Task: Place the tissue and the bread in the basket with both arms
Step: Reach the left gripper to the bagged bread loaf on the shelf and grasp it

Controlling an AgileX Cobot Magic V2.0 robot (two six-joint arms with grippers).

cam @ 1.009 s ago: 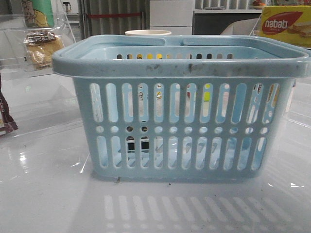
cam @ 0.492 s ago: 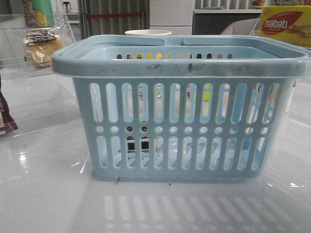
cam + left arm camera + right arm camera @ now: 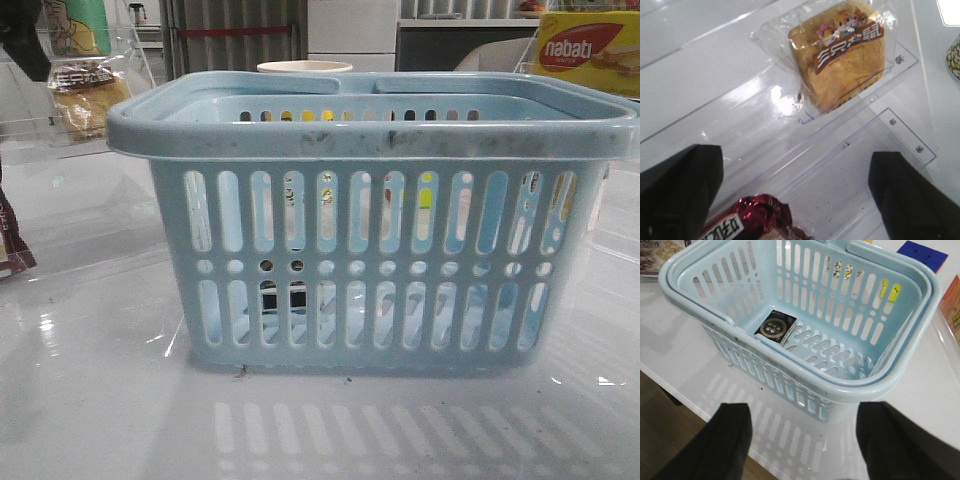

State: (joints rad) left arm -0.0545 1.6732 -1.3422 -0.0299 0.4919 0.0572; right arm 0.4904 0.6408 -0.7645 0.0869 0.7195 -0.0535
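The light-blue basket stands in the middle of the table and also shows in the right wrist view. The tissue, a small black packet, lies flat on the basket floor; in the front view it shows as black patches through the slots. The bread, in a clear wrapper with a brown-and-white label, lies on a clear acrylic shelf; it also shows at the far left of the front view. My left gripper is open and empty, short of the bread. My right gripper is open and empty, outside the basket's near wall.
A red foil snack packet lies between the left fingers. The clear acrylic shelf has raised edges. A yellow "nabati" box stands at the back right. The table edge runs below the right gripper.
A dark part of my left arm has come into the front view's top left corner, above the bread. The basket and tissue have not moved.
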